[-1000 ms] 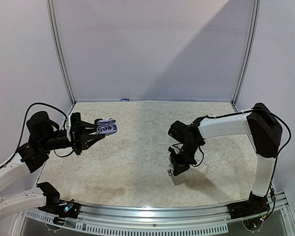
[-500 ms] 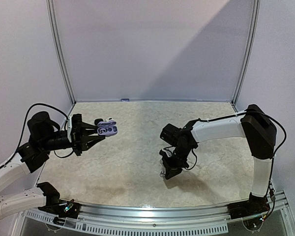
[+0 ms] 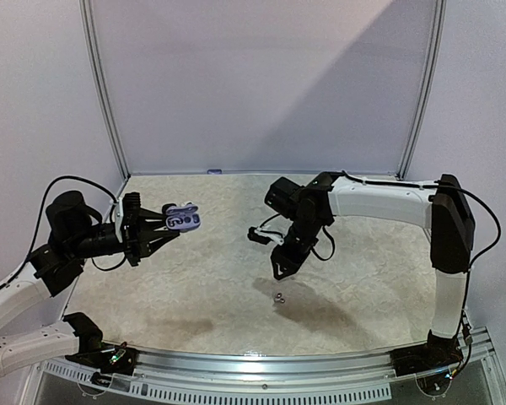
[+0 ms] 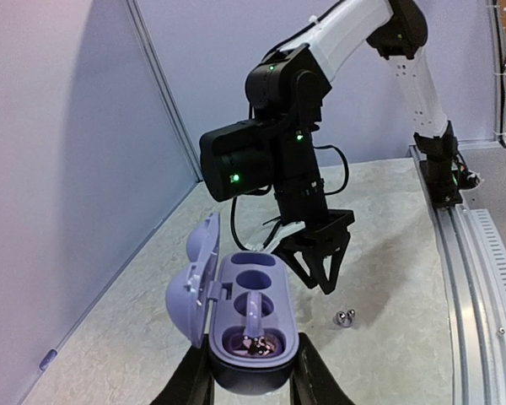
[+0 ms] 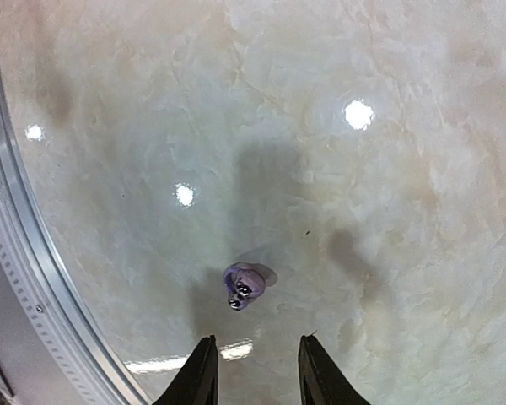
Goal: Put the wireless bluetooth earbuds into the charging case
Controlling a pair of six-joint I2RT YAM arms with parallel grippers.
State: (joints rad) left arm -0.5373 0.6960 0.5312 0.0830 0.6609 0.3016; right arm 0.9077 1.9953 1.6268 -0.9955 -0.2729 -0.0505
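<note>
My left gripper (image 3: 169,226) is shut on the lavender charging case (image 3: 184,220), held above the table's left side. In the left wrist view the case (image 4: 253,314) has its lid (image 4: 192,278) swung open to the left, and something small and shiny sits in its nearest pocket. One small lavender and silvery earbud (image 3: 279,296) lies loose on the table. My right gripper (image 3: 280,268) hangs a little above it, open, with nothing between its fingers. In the right wrist view the earbud (image 5: 243,285) lies just ahead of the fingertips (image 5: 204,350).
The table top (image 3: 236,253) is pale marbled stone. A metal rail (image 3: 261,367) runs along the near edge, and grey walls close in the back and both sides. The right arm (image 4: 270,160) reaches over the table to the right of the case.
My right gripper has opened and lifted up and away from the table, moving left. The earbud still lies on the table. The left arm and case have not moved.
</note>
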